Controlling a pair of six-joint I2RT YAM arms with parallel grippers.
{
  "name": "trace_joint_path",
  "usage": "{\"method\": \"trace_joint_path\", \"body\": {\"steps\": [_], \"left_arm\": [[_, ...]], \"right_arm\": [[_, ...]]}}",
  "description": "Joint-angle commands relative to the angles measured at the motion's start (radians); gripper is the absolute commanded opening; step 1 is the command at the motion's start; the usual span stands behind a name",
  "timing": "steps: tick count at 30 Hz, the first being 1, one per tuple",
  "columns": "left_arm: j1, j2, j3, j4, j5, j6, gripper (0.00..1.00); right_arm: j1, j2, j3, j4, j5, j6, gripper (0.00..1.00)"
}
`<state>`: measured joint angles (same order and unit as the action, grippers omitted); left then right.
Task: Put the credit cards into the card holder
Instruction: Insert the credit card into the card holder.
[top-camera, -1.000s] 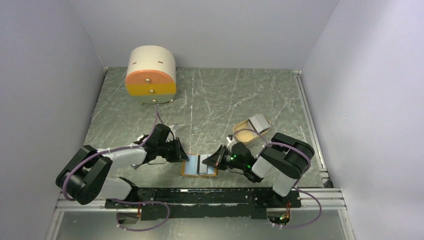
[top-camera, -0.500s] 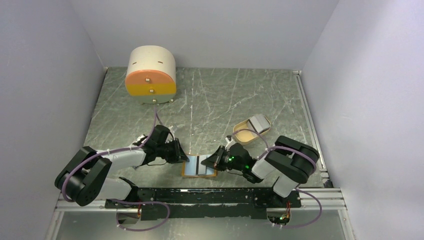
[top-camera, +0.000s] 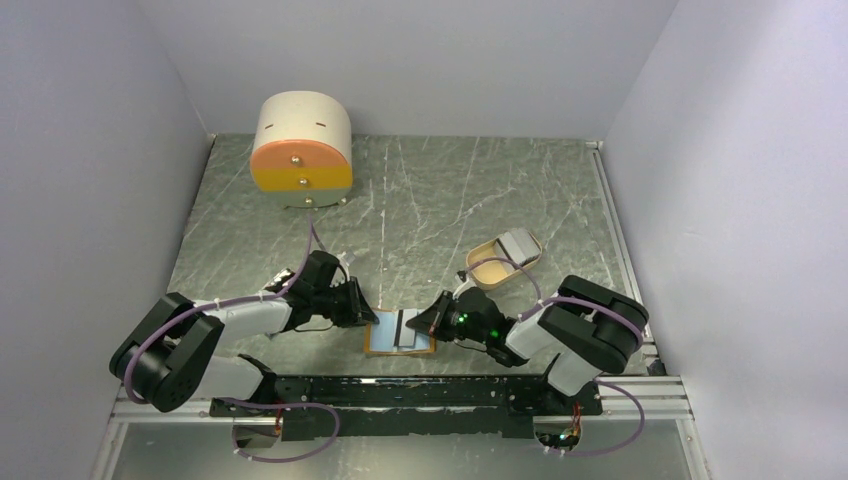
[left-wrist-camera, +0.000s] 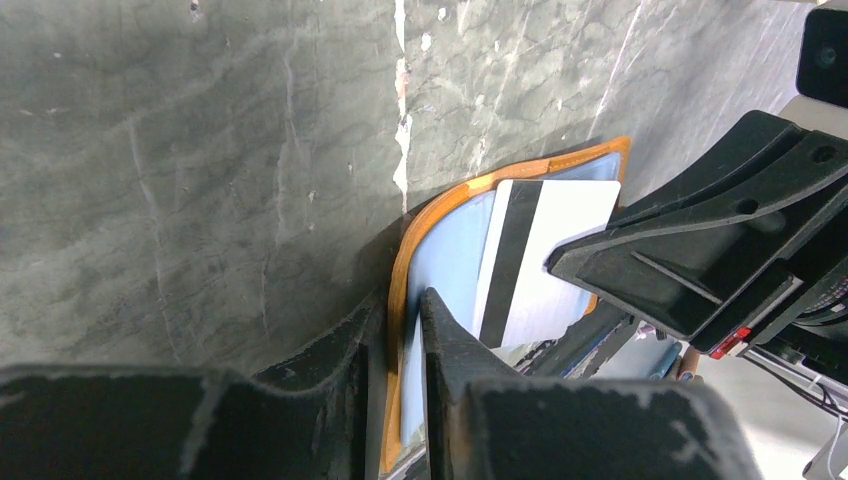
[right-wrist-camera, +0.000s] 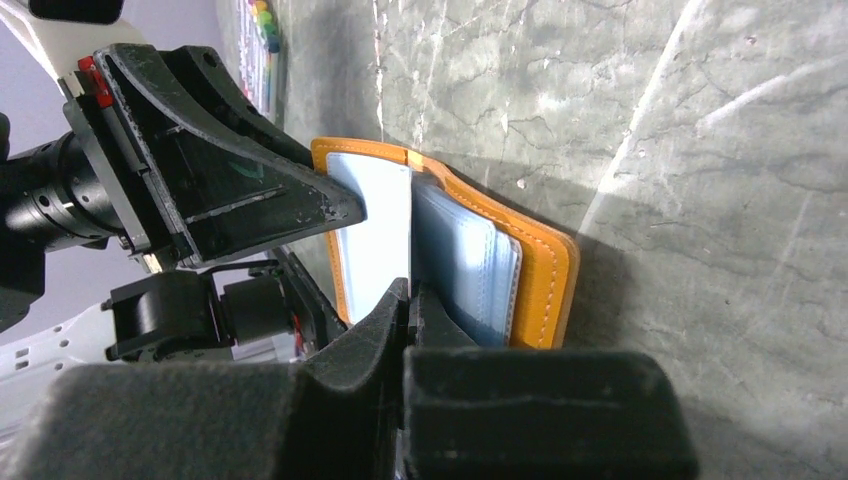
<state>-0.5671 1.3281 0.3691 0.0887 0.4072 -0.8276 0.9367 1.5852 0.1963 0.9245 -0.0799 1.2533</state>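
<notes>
Right now the credit card (left-wrist-camera: 560, 225), pale with a dark stripe, lies tilted over the pale blue inside of the open card holder (left-wrist-camera: 445, 260). Its far end reaches toward the holder's orange rim. Whether its leading edge has entered a pocket I cannot tell. The holder lies spread on the table (top-camera: 450, 190), near the front edge, between the two arms.

The right gripper (right-wrist-camera: 410, 295) is clamped fully on the near end of the card. The left gripper (left-wrist-camera: 402, 310) is closed to a narrow gap on the holder's left flap, pinching it so that it curls up off the table.

The likeliest failure, as I judge it, is the card riding over the pocket lip instead of under it. The plastic sleeves sit flat and close, so a slightly wrong angle would send it skating across the top. A push against a caught edge could bow the thin card or twist it in the pinch.

Only one flap is held, so a hard push could drag the holder along the table or pull the flap free. The two grippers are also very near each other, so a small sideways correction could knock them together.

More grey cards (top-camera: 518, 243) wait in the tan tray (top-camera: 487, 268), well apart.
</notes>
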Motion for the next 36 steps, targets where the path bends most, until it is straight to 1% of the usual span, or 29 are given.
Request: {"method": "trace_joint_path", "body": {"steps": [1, 2, 3, 4, 6, 7, 10, 16, 20, 25, 27, 28, 36], "left_arm": [[0.003, -0.011, -0.017, 0.017, 0.015, -0.005, 0.22], [0.003, -0.014, -0.021, 0.020, 0.013, -0.006, 0.22], [0.004, -0.015, -0.024, 0.022, 0.013, -0.008, 0.22], [0.003, -0.015, -0.025, 0.023, 0.014, -0.008, 0.22], [0.003, -0.014, -0.022, 0.018, 0.013, -0.006, 0.22], [0.003, -0.014, -0.020, 0.016, 0.011, -0.005, 0.22], [0.003, -0.016, -0.020, 0.017, 0.010, -0.005, 0.22], [0.003, -0.008, -0.016, 0.021, 0.008, -0.004, 0.22], [0.003, -0.004, -0.016, 0.025, 0.010, -0.005, 0.22], [0.003, -0.012, -0.020, 0.024, 0.008, -0.007, 0.22], [0.003, -0.014, -0.018, 0.018, 0.006, -0.004, 0.22], [0.003, -0.014, -0.017, 0.017, 0.005, -0.004, 0.22], [0.003, -0.005, -0.012, 0.022, 0.002, -0.004, 0.22]], "right_arm": [[0.005, 0.022, -0.006, -0.011, 0.034, -0.004, 0.00], [0.006, 0.026, -0.003, -0.016, 0.030, -0.007, 0.00], [0.009, 0.030, 0.002, -0.022, 0.024, -0.010, 0.04], [0.011, 0.031, 0.008, -0.035, 0.020, -0.015, 0.10], [0.020, 0.013, 0.026, -0.089, 0.026, -0.032, 0.20], [0.025, -0.001, 0.035, -0.127, 0.035, -0.041, 0.22], [0.029, -0.042, 0.051, -0.218, 0.057, -0.058, 0.24], [0.028, -0.083, 0.056, -0.287, 0.063, -0.076, 0.20], [0.029, -0.061, 0.065, -0.292, 0.049, -0.075, 0.16], [0.030, -0.024, 0.088, -0.304, 0.018, -0.084, 0.14], [0.030, -0.023, 0.093, -0.319, 0.011, -0.091, 0.09], [0.028, -0.022, 0.092, -0.320, 0.006, -0.092, 0.08], [0.035, -0.049, 0.048, -0.329, 0.005, -0.067, 0.07]]}}
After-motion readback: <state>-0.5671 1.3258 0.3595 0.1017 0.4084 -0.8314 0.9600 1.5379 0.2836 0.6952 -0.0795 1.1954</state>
